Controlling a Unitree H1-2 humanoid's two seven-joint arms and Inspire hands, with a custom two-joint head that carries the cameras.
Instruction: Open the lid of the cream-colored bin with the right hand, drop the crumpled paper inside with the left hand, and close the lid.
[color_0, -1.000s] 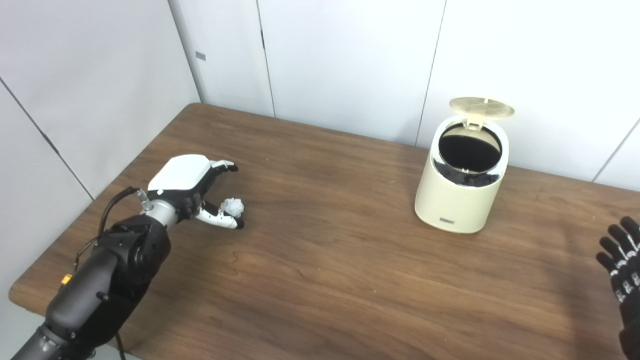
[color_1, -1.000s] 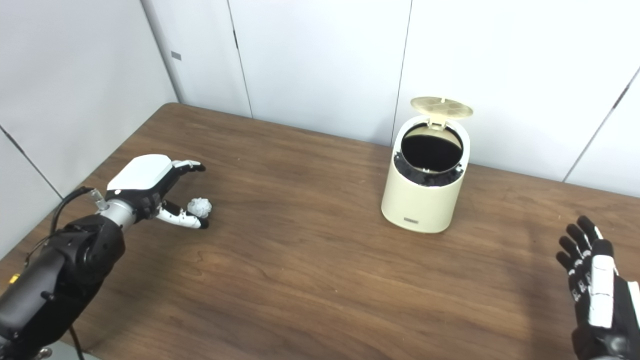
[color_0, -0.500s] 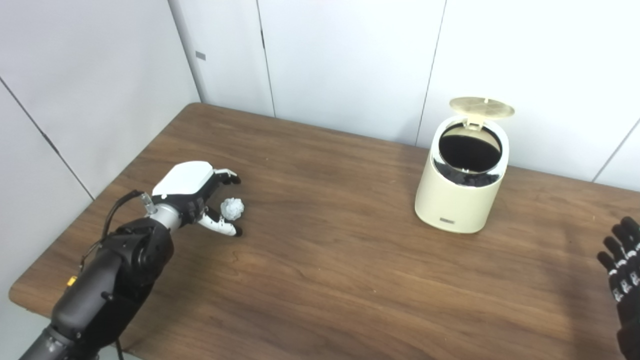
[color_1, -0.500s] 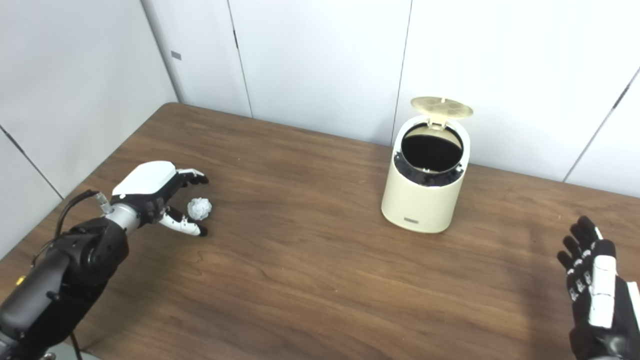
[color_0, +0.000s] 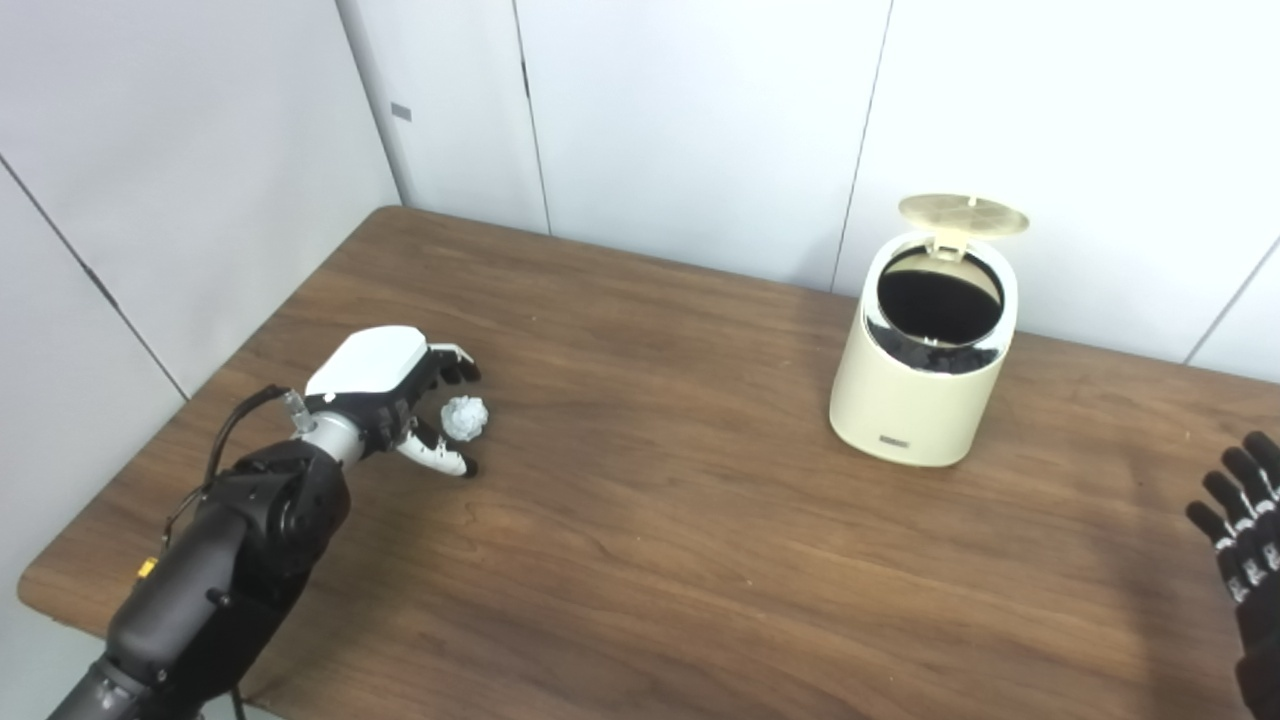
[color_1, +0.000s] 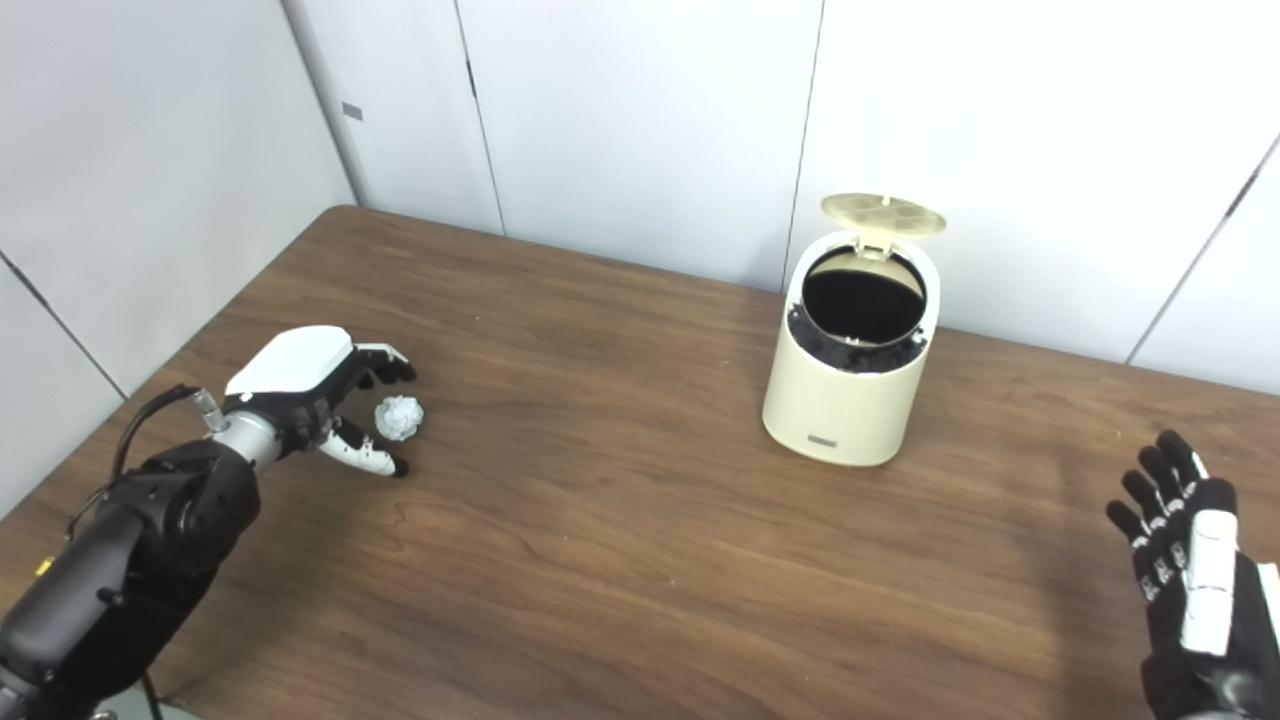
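Here the bin (color_0: 922, 360) stands upper right on the table (color_0: 640, 560), lid (color_0: 963, 212) up. At left, the left hand (color_0: 385, 385) cups its spread fingers around the paper ball (color_0: 465, 418), not gripping. The right hand (color_1: 1190, 575) waits open, lower right.

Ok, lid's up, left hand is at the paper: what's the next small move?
Probably close the left hand on the crumpled paper. The ball sits on the table between its spread fingers and thumb, not yet gripped, and the bin already stands open.
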